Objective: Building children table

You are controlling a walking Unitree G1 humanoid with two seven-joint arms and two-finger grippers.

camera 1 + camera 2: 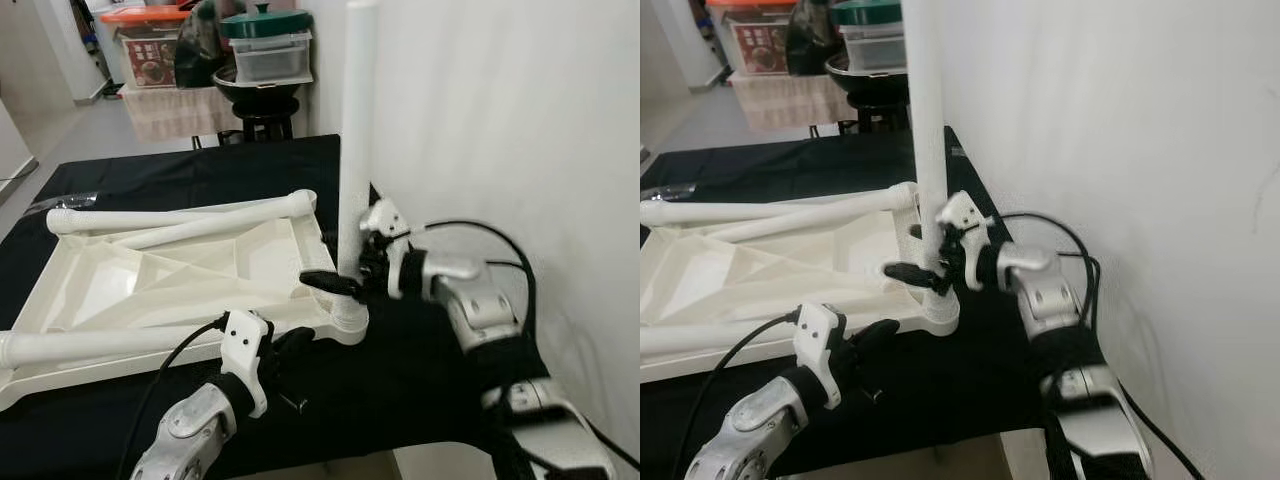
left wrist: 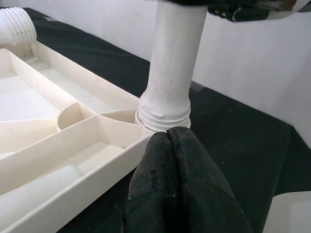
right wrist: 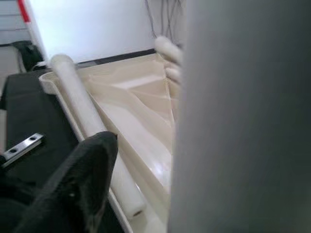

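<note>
Currently I see the white tabletop [image 1: 150, 285] lying upside down on the black table [image 1: 420, 390], 1 leg [image 1: 355, 150] standing upright in its near corner socket. My right gripper [image 1: 340, 280] is open around that leg low down. My left gripper [image 2: 170, 145], fingers pressed together, is just short of the socket's base.

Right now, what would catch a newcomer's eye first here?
A white leg standing upright in the near right corner of the upturned tabletop, with the right end effector open around it low down. The left end effector, shut, is just short of that corner.
</note>
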